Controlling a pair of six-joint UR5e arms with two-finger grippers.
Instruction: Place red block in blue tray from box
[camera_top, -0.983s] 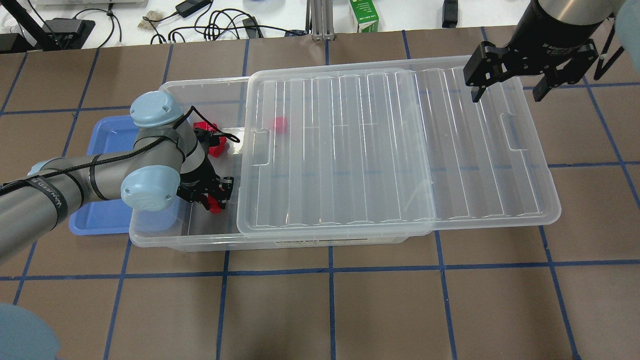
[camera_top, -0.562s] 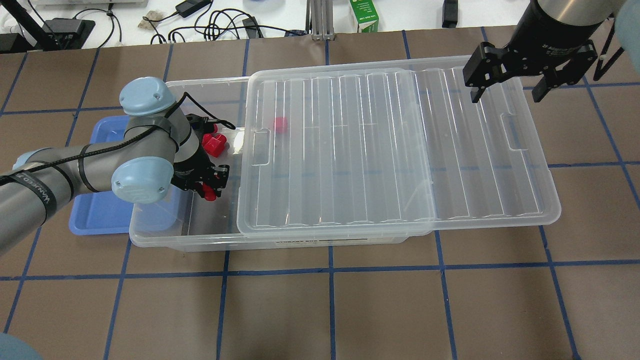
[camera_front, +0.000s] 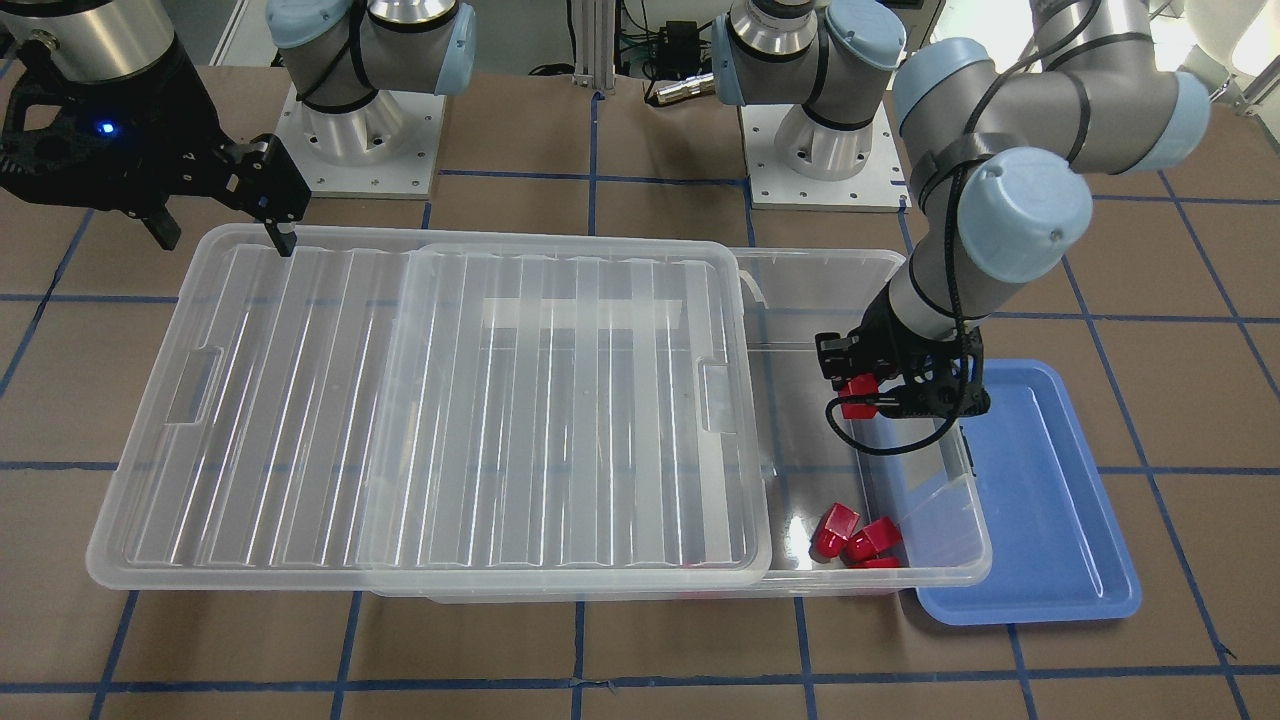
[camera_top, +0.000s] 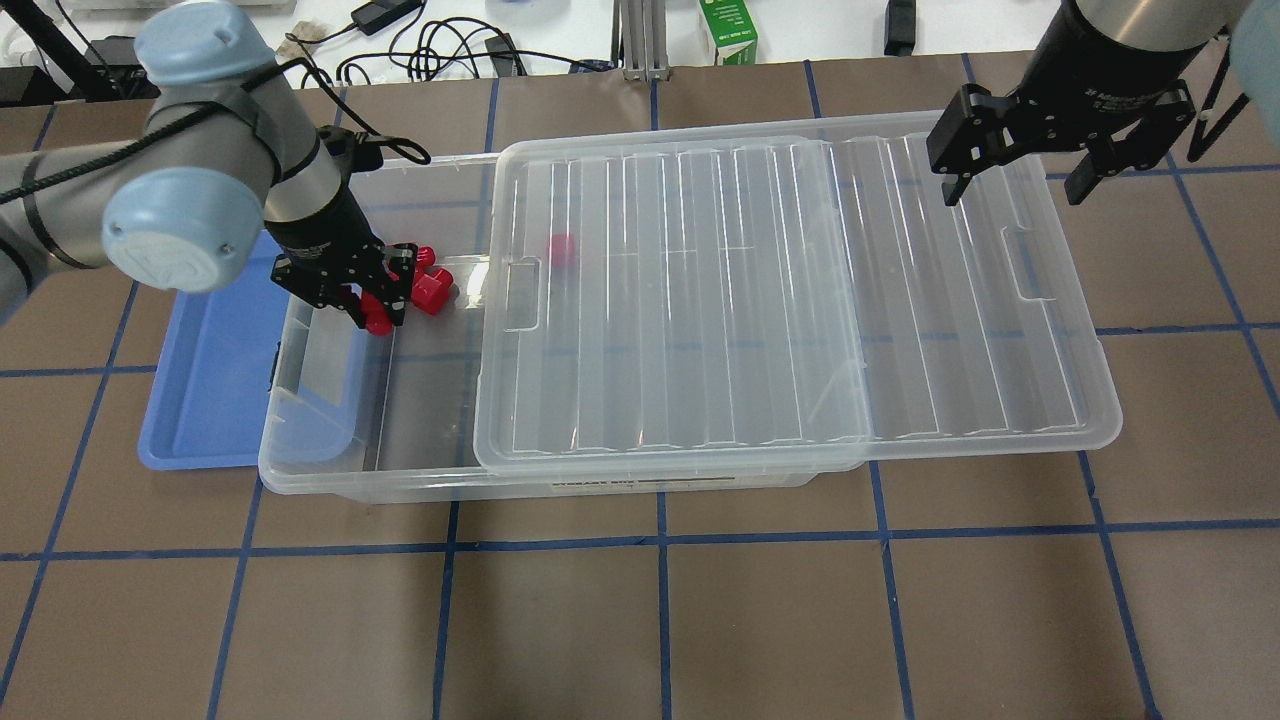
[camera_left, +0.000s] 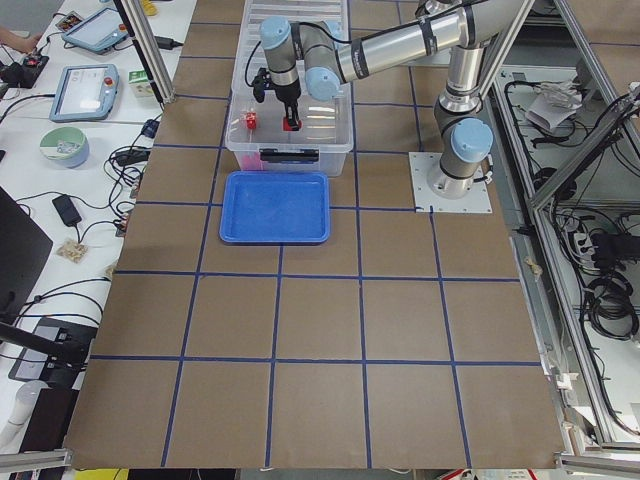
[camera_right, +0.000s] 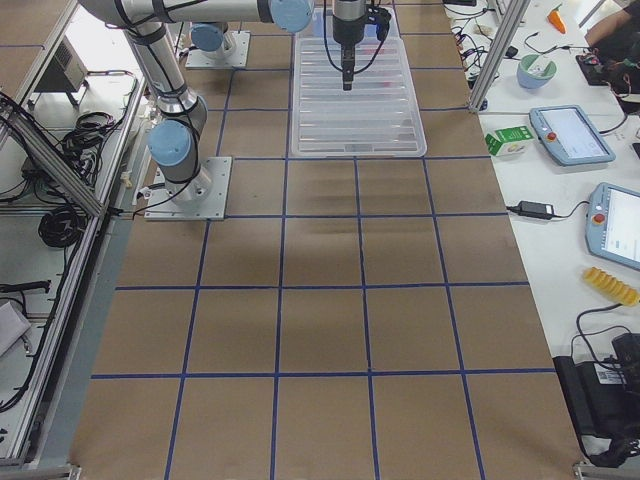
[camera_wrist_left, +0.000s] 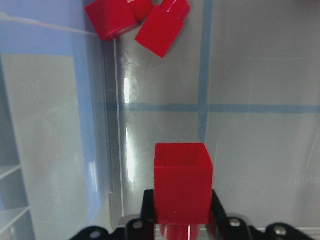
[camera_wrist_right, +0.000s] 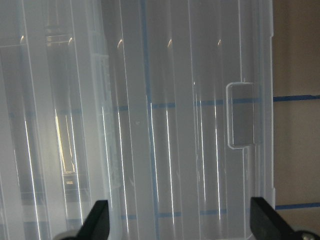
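Glossy red plastic block (camera_wrist_left: 181, 185) hangs pinched in the left claw (camera_top: 377, 312), stub pointing sideways, long axis across the fingers. It is over the large clear plastic box (camera_top: 360, 480), above the uncovered strip at frame left between end wall and ribbed clear lid (camera_top: 700, 300). Other red blocks (camera_top: 432, 290) lie there. A shallow light-blue tray (camera_top: 215, 400) sits just beside that wall. The right claw (camera_top: 1015, 192) gapes empty above the lid's upper right corner.

Overhead and front-facing cameras are looking steeply down from opposite sides, sharing the box (camera_top: 300, 478); side cameras are watching from far.
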